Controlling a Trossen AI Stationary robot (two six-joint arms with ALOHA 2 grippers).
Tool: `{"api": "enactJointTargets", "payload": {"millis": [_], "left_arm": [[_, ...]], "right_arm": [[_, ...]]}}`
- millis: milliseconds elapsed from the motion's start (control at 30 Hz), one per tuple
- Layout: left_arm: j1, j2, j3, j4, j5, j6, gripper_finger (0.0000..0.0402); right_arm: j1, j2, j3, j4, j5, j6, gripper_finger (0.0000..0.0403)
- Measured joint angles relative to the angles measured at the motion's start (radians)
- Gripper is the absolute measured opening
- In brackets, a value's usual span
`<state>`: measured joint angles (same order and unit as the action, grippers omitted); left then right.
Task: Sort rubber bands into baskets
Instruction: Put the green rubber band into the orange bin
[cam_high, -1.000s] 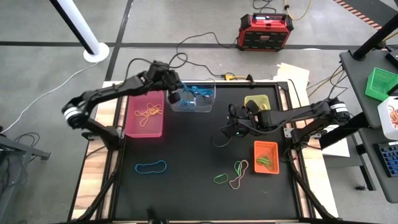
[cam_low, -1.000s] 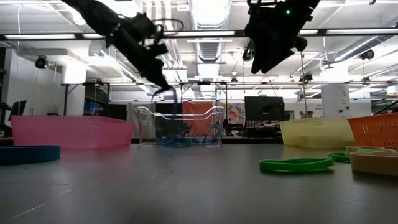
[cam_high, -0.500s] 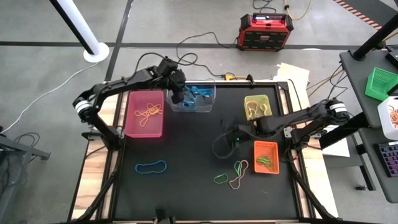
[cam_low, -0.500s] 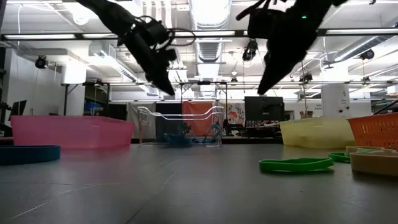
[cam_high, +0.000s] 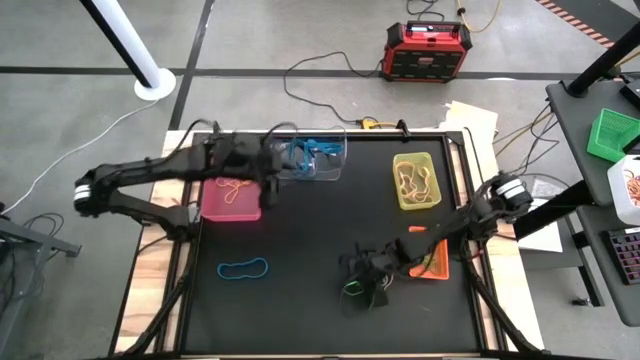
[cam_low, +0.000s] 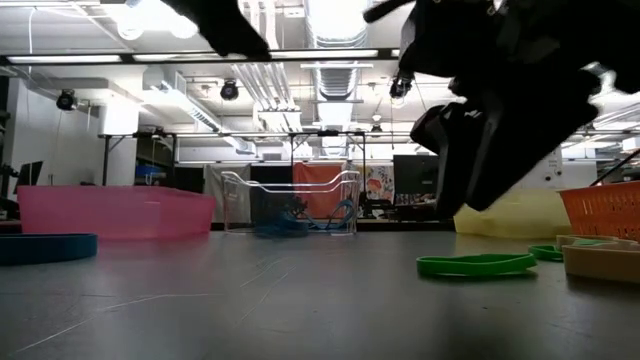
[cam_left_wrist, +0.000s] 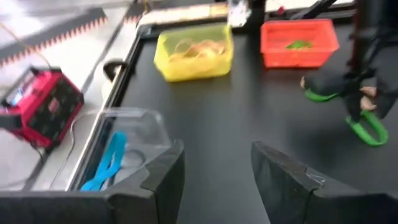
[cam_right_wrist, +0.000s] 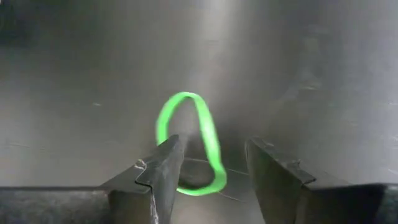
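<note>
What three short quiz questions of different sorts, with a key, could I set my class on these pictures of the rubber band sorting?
1. True or false: the right gripper is open over a green band on the table.
2. Which basket holds blue bands? A pink B clear C orange
3. Fill in: the loose band at the table's left is ____.

Key: 1 true; 2 B; 3 blue.

Overhead, table-level, two wrist cameras
</note>
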<state>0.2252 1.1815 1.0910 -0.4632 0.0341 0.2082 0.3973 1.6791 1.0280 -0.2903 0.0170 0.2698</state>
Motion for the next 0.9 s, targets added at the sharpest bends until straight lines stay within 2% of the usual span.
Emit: {"api": "enactJointTargets", "payload": {"millis": [200,433,533,633,733,833,900], "left_arm": [[-0.261,-0.105,-0.032,0.004,-0.213,-0.088,0.0166],[-0.517,-0.118,-0.033,0.0,-0.43,-0.124,0.0166],[-0.579,-0.114,-0.033,-0.004,-0.501,-0.144,0.0166],[-0.613,-0.113,-0.033,-0.012,-0.523,-0.169,0.0166],[-0.625,-0.11,-0.033,-0.019,-0.527,-0.186,0.0166],[-0.626,-0.106,-0.033,-0.018,-0.531,-0.192,0.0166],[-0.626,-0.101,-0.033,-0.018,-0.534,-0.192,0.0166]], "right_arm": [[0.056,0.089,0.107,-0.079,0.001,0.088,0.0165],[0.055,0.157,0.128,-0.08,0.048,0.066,0.0163],[0.043,0.169,0.128,-0.067,0.084,0.025,0.0155],[0.032,0.175,0.128,-0.065,0.087,0.017,0.0133],[0.027,0.175,0.128,-0.067,0.078,0.006,0.009],[0.015,0.18,0.128,-0.068,0.046,-0.013,0.0028],[0.007,0.18,0.125,-0.066,0.026,-0.017,0.0016]]}}
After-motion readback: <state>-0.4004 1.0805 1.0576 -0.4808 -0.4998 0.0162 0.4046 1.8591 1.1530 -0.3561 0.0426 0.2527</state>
